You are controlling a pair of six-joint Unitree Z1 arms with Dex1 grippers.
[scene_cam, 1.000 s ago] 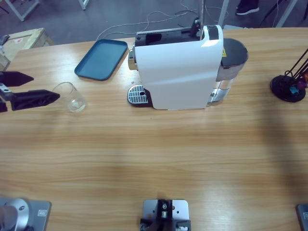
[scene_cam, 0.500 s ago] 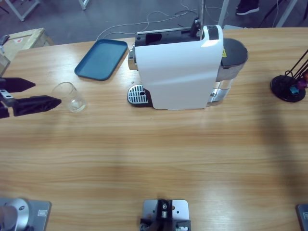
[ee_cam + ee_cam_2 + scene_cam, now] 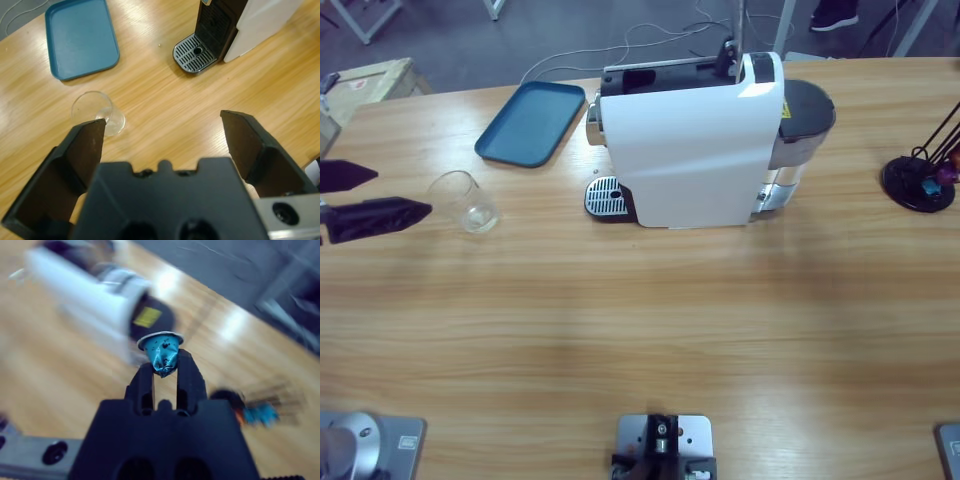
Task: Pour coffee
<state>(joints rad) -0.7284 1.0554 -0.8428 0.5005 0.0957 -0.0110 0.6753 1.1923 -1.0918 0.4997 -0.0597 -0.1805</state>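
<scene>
Glass (image 3: 466,201) stands just beyond the left hand's (image 3: 365,197) spread jaws.

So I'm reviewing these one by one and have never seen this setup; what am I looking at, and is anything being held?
Two robot arms work at a wooden table. One picture looks down from overhead; the other two come from cameras on each arm's wrist. On the table stand a white coffee machine, a blue tray, an empty clear glass and a black capsule stand. The left gripper, at the overhead picture's left edge, is open beside the glass, not touching it. The right gripper, unseen from overhead, pinches a blue coffee capsule.
</scene>
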